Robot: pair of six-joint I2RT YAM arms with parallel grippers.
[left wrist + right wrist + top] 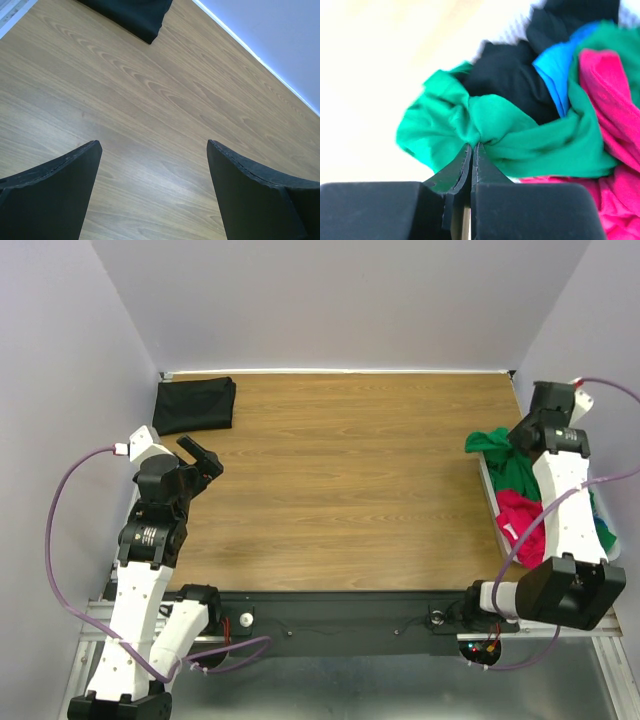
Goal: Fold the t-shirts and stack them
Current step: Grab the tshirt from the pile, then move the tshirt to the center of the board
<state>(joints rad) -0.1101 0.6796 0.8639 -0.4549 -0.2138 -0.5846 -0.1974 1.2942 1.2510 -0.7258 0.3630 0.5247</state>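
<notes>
A folded black t-shirt [196,404] lies at the table's far left corner; its edge shows in the left wrist view [134,14]. My left gripper [203,458] is open and empty just in front of it, over bare wood [152,150]. My right gripper [522,436] is shut on a bunched fold of the green t-shirt [507,464], at the table's right edge. In the right wrist view the jaws [472,147] pinch the green t-shirt [520,135]. Behind it lie black [505,75], blue [559,67] and magenta [612,105] t-shirts in a pile.
The pile sits in a white basket [492,502] at the table's right edge, with a magenta t-shirt [520,515] showing under my right arm. Grey walls close in the back and sides. The wooden tabletop [340,480] stretches between the two arms.
</notes>
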